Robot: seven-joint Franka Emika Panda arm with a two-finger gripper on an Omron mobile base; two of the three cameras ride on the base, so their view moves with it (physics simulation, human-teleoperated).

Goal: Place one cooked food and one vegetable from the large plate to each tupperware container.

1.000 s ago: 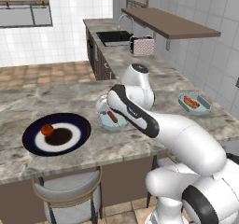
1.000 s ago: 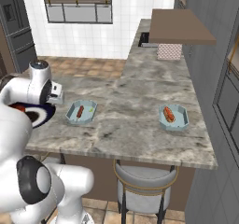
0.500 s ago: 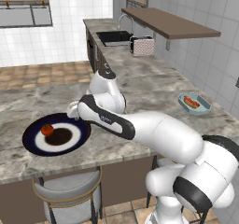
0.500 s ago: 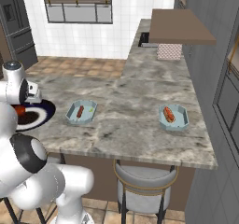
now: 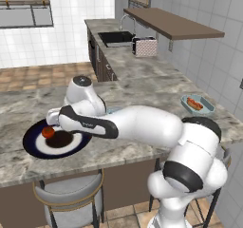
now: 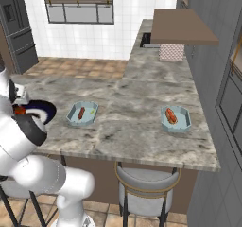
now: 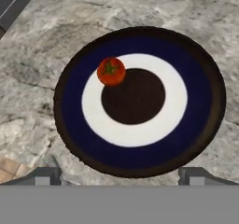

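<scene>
Above the large plate [image 7: 196,59] we hold the gripper [image 7: 119,174], jaws wide and empty. The tomato [image 7: 111,71] sits on the white ring, off-centre; we should centre over it, descend straight, and close gently lest it roll.

Mottled grey stone-look counter [image 7: 196,17] with a dull polish, large plate [image 7: 200,92] glazed smooth in navy, white and brown, glossy red tomato [image 7: 111,71] at its ten o'clock, pale blue-green plastic-looking tubs [image 6: 72,117], brown wood-look shelf [image 5: 171,23]
</scene>
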